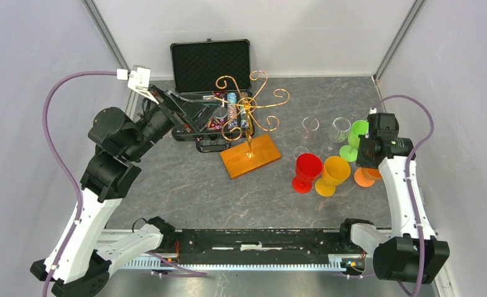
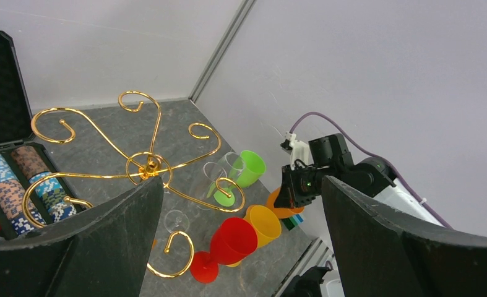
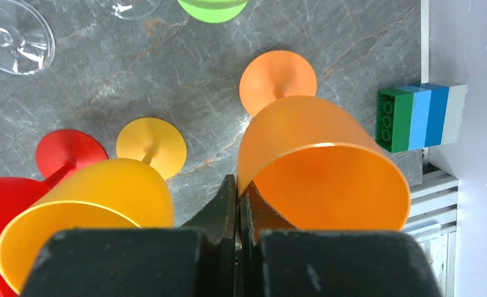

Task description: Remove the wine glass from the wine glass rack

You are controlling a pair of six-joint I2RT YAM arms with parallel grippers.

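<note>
1. The right gripper (image 3: 237, 199) is pinched on the rim wall of the translucent orange plastic wine glass (image 3: 324, 179). One finger appears to be inside the bowl and one outside. A rim grip probably suits because neighbouring glasses crowd the stem.
2. The glass's foot appears to rest on the grey stone-patterned table (image 1: 185, 185), well apart from the golden wire wine glass rack (image 1: 250, 108). Judged: removal done, release pending.
3. The left gripper (image 2: 241, 192) hangs with fingers wide apart and empty above the open black case (image 1: 210, 65), presumably parked clear.
4. The left wrist view shows the curled rack arms bare. Only the right wrist view shows the clamp, which the arm hides from the top view.
</note>
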